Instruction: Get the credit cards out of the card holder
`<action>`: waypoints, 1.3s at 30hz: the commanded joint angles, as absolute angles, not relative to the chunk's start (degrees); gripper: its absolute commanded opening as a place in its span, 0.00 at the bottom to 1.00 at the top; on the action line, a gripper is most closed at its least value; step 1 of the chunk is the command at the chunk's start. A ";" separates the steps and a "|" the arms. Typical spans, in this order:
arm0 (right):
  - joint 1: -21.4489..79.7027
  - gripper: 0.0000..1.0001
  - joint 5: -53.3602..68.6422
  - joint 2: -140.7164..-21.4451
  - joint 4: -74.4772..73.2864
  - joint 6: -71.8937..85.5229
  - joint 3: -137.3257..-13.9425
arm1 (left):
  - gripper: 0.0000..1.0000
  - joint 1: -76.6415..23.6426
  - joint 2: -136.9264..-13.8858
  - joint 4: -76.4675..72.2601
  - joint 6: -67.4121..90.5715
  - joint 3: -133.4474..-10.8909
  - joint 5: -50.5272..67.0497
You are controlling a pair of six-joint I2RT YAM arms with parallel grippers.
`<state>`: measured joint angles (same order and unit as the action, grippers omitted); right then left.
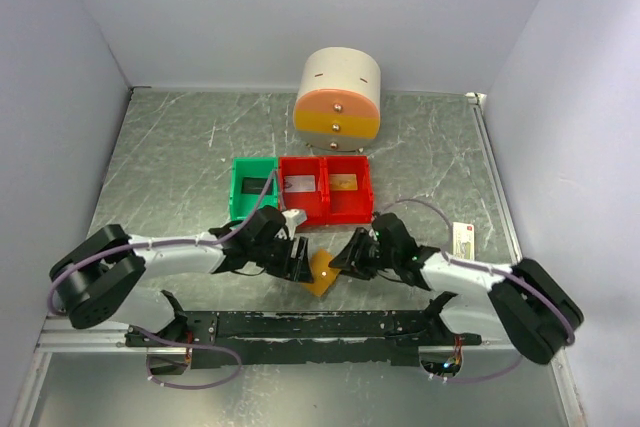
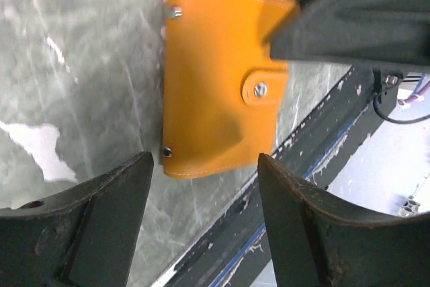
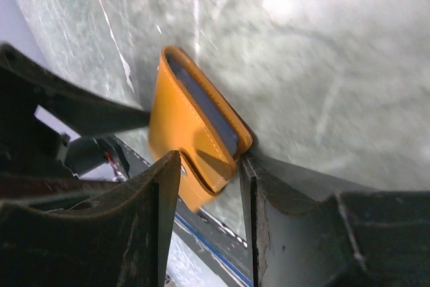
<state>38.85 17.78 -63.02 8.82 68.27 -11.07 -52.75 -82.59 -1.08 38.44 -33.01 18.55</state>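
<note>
**Top view:** orange-tan folding card holder (image 1: 322, 273) lies shut on grey marbled table (image 1: 180, 147), nr the arms' edge. Left end effector (image 1: 296, 259) sits just left of holder. Right end effector (image 1: 347, 254) is just right of it, at its corner. Beyond holder, far side: red plastic two-compartment bin (image 1: 325, 213). Grey-silver flat card (image 1: 300, 184) lies in the compartment up-left of holder, gold-orange flat card (image 1: 345, 183) in the one up-right.

**Left wrist view:** holder (image 2: 208, 78) outer face up, snap tab (image 2: 261, 89) fastened. Left end effector (image 2: 205, 162) wide, nothing btwn fingers (image 2: 101, 199); holder just past the tips, apart. Right end effector's dark body covers holder's tab-side corner.

**Right wrist view:** holder (image 3: 191, 132) seen edge-on, dark grey lining showing. Right end effector (image 3: 209, 162) narrow, both fingers (image 3: 141, 206) against holder's tab end, pinching it.
</note>
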 commanded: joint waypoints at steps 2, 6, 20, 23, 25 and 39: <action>39.06 0.40 21.38 -74.24 8.13 58.48 -21.45 | 0.75 -53.31 -76.41 -5.00 43.72 -26.47 20.53; 39.30 0.43 18.83 -78.04 -0.26 49.87 -28.76 | 0.74 -56.16 -73.90 -10.35 49.13 -23.14 19.34; 52.86 0.45 -11.92 -72.95 -31.09 46.48 -44.08 | 0.75 -64.51 -62.93 4.93 63.27 -22.27 -6.57; 57.89 0.41 -16.82 -76.07 -33.34 50.76 -46.70 | 0.78 -64.39 -58.28 10.78 65.12 -22.18 -11.06; 60.78 0.39 -19.24 -78.62 -34.32 52.56 -48.24 | 0.84 -64.19 -55.75 13.94 66.27 -22.25 -12.99; 69.43 0.36 -25.73 -93.45 -40.50 56.16 -59.90 | 1.00 -62.93 -47.67 24.29 70.48 -22.04 -17.11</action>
<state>68.95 -21.85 -92.05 -37.19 54.00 -57.87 -63.33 -49.36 21.21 69.10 -22.70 -14.33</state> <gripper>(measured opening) 0.359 0.994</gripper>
